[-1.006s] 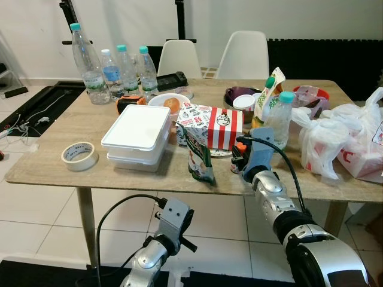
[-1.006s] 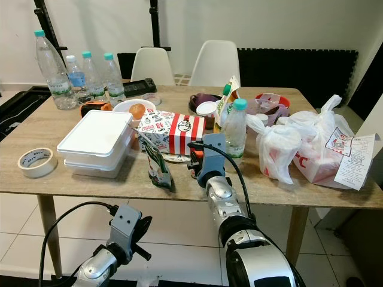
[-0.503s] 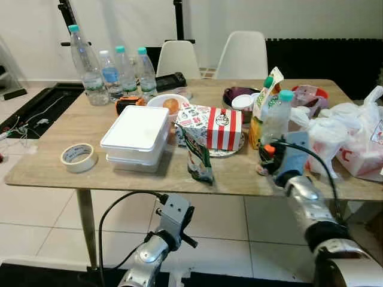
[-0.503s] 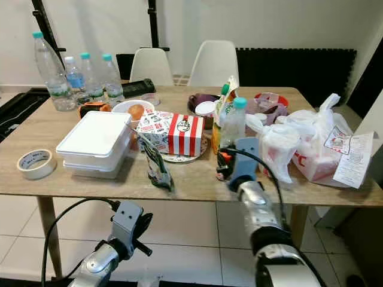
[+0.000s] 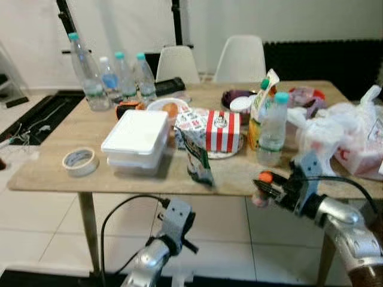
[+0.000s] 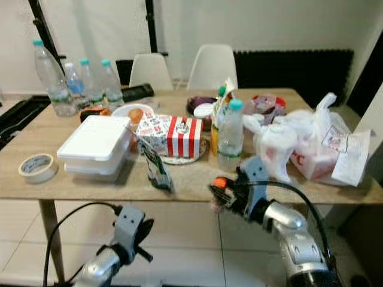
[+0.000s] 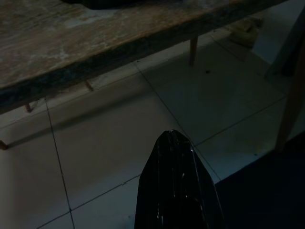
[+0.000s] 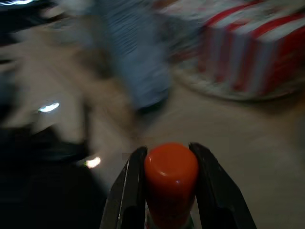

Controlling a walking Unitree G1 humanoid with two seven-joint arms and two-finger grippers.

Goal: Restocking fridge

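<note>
Wood-grain table (image 5: 54, 167) stood on white floor tiles (image 7: 95, 138), two white chairs (image 5: 242, 57) behind. Right gripper (image 6: 222, 192) clamped an orange-capped bottle (image 8: 170, 174) off its front edge; left gripper (image 7: 174, 191) hung low, fingers together.

head: down on table (image 5: 54, 173) | wrists: floor (image 7: 119, 143), tabletop close

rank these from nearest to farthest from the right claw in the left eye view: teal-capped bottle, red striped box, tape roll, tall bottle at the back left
From the right claw, at the table's near edge:
1. Teal-capped bottle, just behind it.
2. Red striped box, mid-table, to its left.
3. Tape roll, near the left edge.
4. Tall bottle, far back left corner.
</note>
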